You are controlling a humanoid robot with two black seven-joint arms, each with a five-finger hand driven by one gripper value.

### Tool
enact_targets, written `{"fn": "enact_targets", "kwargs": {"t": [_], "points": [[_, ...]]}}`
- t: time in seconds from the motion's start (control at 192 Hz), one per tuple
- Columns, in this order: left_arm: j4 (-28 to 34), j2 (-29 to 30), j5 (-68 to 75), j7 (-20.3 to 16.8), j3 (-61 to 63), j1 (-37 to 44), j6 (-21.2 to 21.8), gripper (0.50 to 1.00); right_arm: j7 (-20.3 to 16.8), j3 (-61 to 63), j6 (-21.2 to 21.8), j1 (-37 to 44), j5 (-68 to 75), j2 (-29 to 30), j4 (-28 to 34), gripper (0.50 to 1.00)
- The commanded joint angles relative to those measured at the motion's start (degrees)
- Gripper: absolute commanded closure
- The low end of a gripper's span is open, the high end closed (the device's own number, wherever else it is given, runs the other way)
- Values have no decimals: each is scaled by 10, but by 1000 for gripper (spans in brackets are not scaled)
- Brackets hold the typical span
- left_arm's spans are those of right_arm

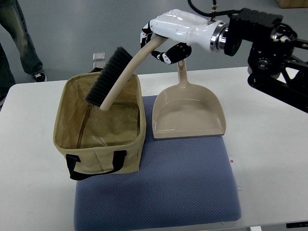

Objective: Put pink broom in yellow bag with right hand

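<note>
White table (269, 125), blue mat (183, 183) on it, yellow bag (98, 130) open on the mat's left, dustpan (188, 113) just beside. Right hand (161, 41) fingers curled around pink broom (120, 72) handle, bristle end over the bag mouth. Step: lowering in. Next: descend, then release.

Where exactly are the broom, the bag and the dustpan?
broom (126, 67), top view, on its curved handle above the bag.
bag (103, 156), top view, on its near outer wall.
dustpan (188, 113), top view, on the bare floor of its scoop.
</note>
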Motion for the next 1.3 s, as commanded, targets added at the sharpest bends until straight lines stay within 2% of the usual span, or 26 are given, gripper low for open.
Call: {"fn": "enact_targets", "kwargs": {"t": [0.0, 0.46, 0.475, 0.491, 0.527, 0.648, 0.663, 0.794, 1.039, 1.196, 1.295], "points": [[0, 0, 0, 0, 0, 0, 0, 500, 1, -24, 0, 4, -15, 33, -13, 1000], [0, 0, 0, 1, 0, 0, 0, 500, 1, -43, -2, -2, -43, 75, -21, 996], [0, 0, 0, 0, 0, 0, 0, 500, 2, -43, -2, -2, -43, 76, -21, 961], [0, 0, 0, 0, 0, 0, 0, 500, 2, -42, -2, -2, -43, 76, -22, 951], [0, 0, 0, 0, 0, 0, 0, 500, 3, -42, -2, -5, -43, 76, -23, 891], [0, 0, 0, 0, 0, 0, 0, 500, 4, -41, -7, -12, -43, 78, -26, 775], [0, 0, 0, 0, 0, 0, 0, 500, 4, -41, -10, -12, -43, 79, -26, 744], [0, 0, 0, 0, 0, 0, 0, 500, 4, -39, -14, -14, -41, 79, -32, 646], [0, 0, 0, 1, 0, 0, 0, 500, 4, -32, -21, -13, -36, 72, -35, 628], [0, 0, 0, 0, 0, 0, 0, 500, 4, -20, -56, -18, -28, 40, -34, 624], [0, 0, 0, 0, 0, 0, 0, 500, 4, 11, -66, -50, -5, 21, -34, 619]]}}
